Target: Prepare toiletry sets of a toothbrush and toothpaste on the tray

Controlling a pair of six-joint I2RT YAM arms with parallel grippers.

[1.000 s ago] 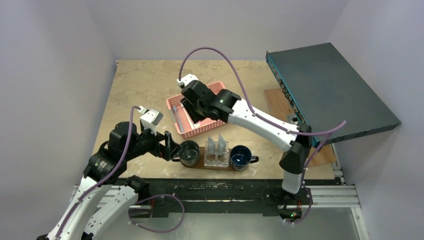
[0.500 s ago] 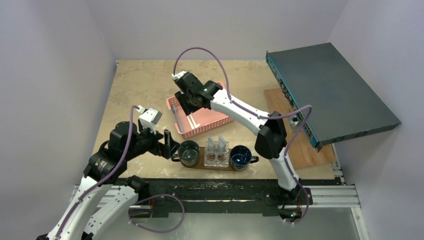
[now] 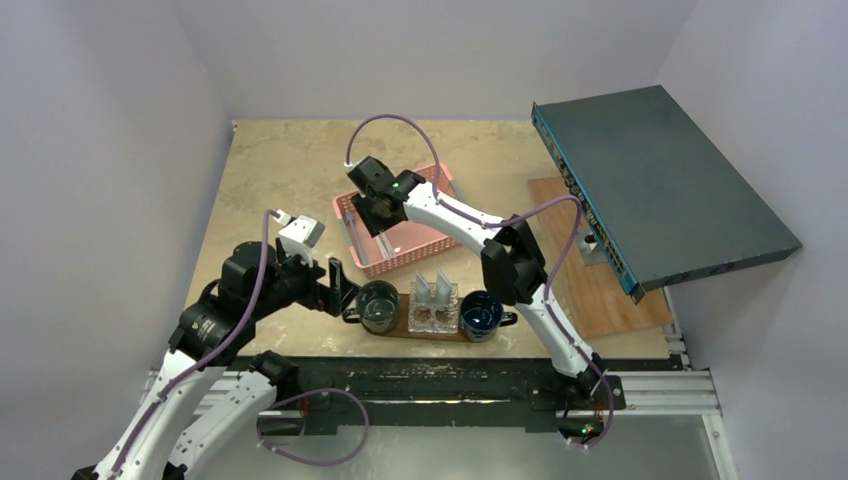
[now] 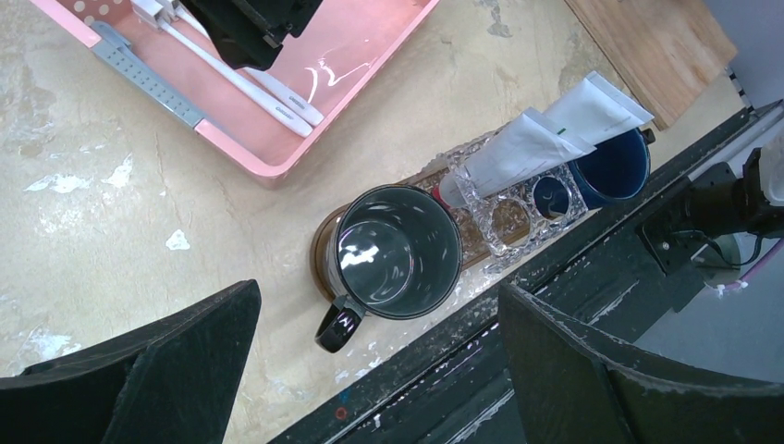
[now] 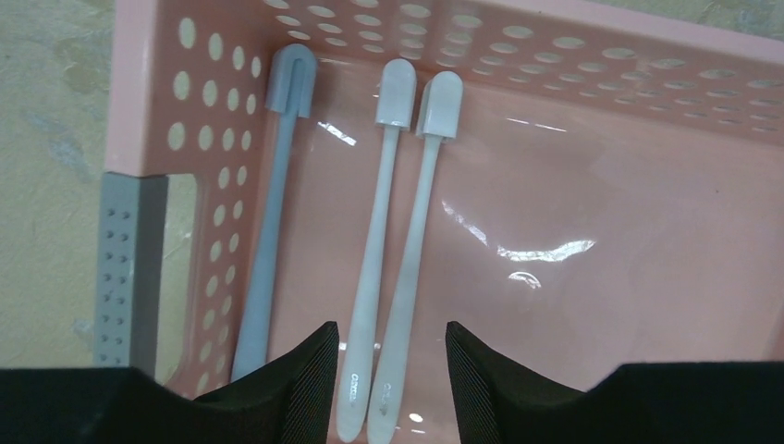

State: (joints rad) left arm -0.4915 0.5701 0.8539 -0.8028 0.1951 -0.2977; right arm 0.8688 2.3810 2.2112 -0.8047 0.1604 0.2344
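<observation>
The two white toothbrushes [image 5: 374,250] are thin and plain, with narrow necks and small rounded heads. They lie side by side, almost touching, on the floor of the pink perforated basket [image 5: 647,74], heads towards its long back wall. A third brush, the grey toothbrush [image 5: 268,231], lies along the basket's side wall just beside them. The basket sits in the middle of the surface [image 4: 111,213], just behind the tray [image 4: 322,248], a dark brown oval board at the middle of the near edge. On the tray stand one dark mug [image 4: 421,277] at its left end, one clear glass holder [image 4: 518,217] in the middle and one blue mug [image 4: 610,171] at its right end. Two pale squeeze tubes [image 4: 527,148] lean in the holder, caps down. The right pincer [image 5: 388,347] hangs inside the basket, its jaws apart on either side of the white brushes' handle ends and not clamped on them. The left pincer [image 4: 377,296] stands wide apart at the tray's left end, by the dark mug, holding nothing.
</observation>
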